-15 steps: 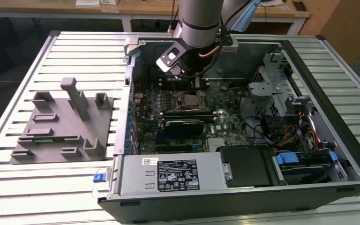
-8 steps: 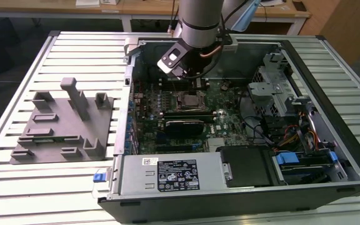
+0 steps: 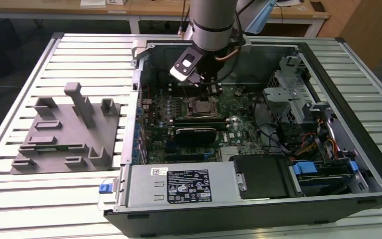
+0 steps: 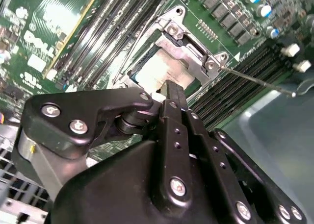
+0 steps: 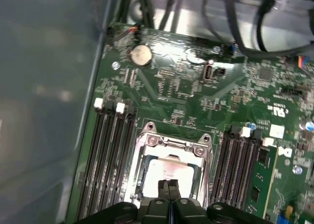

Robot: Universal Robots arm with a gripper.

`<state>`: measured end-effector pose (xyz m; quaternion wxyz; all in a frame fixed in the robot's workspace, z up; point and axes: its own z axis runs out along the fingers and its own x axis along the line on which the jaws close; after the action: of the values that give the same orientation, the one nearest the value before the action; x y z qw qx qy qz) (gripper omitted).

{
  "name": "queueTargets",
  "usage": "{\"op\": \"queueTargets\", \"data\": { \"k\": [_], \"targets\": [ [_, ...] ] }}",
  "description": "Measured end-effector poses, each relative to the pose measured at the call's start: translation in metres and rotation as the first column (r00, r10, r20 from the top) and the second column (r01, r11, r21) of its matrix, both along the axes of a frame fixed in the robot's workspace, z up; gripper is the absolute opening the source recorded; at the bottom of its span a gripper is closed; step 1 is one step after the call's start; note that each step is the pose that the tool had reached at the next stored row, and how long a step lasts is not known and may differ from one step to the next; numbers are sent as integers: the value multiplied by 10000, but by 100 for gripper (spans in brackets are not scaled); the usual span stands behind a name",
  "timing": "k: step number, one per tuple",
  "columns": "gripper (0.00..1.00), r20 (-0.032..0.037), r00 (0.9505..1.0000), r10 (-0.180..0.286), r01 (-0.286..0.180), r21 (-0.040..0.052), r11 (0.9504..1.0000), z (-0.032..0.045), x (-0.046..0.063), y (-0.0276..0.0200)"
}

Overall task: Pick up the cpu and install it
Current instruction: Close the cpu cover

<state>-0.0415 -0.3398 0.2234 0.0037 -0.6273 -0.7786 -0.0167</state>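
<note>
Inside the open computer case [image 3: 244, 221], low over the green motherboard [image 5: 196, 101], my fingers [image 5: 173, 188] are pressed together with just a thin seam between them, and nothing is gripped. Their tips hang right over the cpu [image 5: 149, 177]. It lies flat in its socket, its pale silver top showing through the window of the socket frame [image 5: 171, 146].

I cannot tell whether my tips touch the chip or stop just short of it. In the first wrist view my own fingers cover part of its near edge. In the second wrist view my black linkage hides most of it, leaving a pale patch beyond the tips.

A thin wire lever [image 4: 255, 80] juts out from one corner of the frame, crossing over the memory slots [image 5: 110, 155] that flank the socket on both sides.

In the exterior view my wrist hangs over the board and the socket beneath is dark, so the chip is hard to make out there. The grey fixture [image 3: 68, 134] sits on the slatted tabletop [image 3: 18, 199] at the exterior view's left, outside the case and well apart from me.
</note>
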Motion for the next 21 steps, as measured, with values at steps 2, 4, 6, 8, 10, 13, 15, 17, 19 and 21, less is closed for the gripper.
{"op": "queueTargets", "data": {
  "k": [2,4,6,8,10,13,15,17,19,21],
  "targets": [
    [11,-1,9993,376,-376,-19,9993,-1,0,0],
    [11,-2,9973,735,-735,-38,9973,-1,0,0],
    [11,-3,9940,1094,-1094,-46,9940,-2,0,-1],
    [11,-3,9892,1462,-1462,-48,9892,-2,0,0],
    [11,-3,9833,1822,-1822,-49,9833,-3,0,0],
    [11,-4,9721,2344,-2344,-55,9721,-3,0,0],
    [11,-6,9626,2708,-2708,-62,9626,-3,0,0],
    [11,-10,9523,3052,-3052,-76,9522,-4,0,0],
    [11,-17,9407,3392,-3392,-94,9407,-4,0,0],
    [11,-23,9279,3729,-3729,-111,9278,-5,0,0]
  ]
}}
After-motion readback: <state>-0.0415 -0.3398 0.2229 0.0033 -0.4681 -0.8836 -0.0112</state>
